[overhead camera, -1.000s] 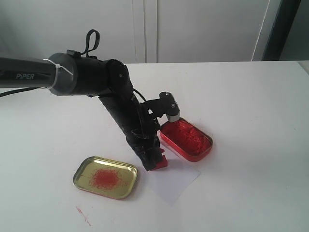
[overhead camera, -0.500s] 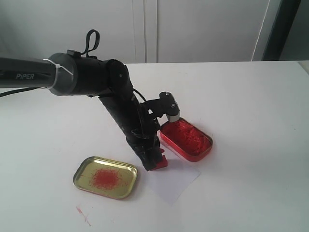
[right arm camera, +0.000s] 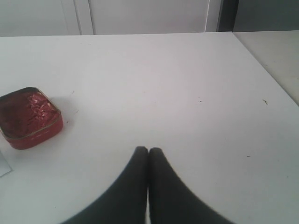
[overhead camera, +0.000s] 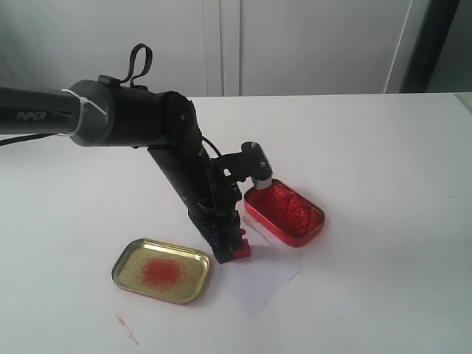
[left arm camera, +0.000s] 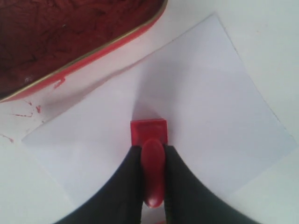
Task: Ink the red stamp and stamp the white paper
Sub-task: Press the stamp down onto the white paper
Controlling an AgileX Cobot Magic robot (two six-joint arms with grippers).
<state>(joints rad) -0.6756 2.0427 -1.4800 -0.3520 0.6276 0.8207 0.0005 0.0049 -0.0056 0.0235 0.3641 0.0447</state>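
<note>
My left gripper (left arm camera: pixel 152 156) is shut on the knob of the red stamp (left arm camera: pixel 148 133), whose square base rests on the white paper (left arm camera: pixel 187 116). From the exterior view the stamp (overhead camera: pixel 237 250) sits near the middle of the paper (overhead camera: pixel 262 279), under the gripper (overhead camera: pixel 228 247). No imprint shows on the sheet. My right gripper (right arm camera: pixel 148 150) is shut on nothing, hovering over bare table; it is out of the exterior view.
The red oval ink tin (overhead camera: pixel 284 211) stands just behind the paper, close to the left arm; the right wrist view shows the tin (right arm camera: pixel 29 116) too. A gold lid (overhead camera: pixel 162 270) with red smudges lies left of the stamp. A red mark (overhead camera: pixel 127 329) stains the table in front.
The left gripper with the red stamp has hardly moved. The right gripper was already shut and has not moved.
</note>
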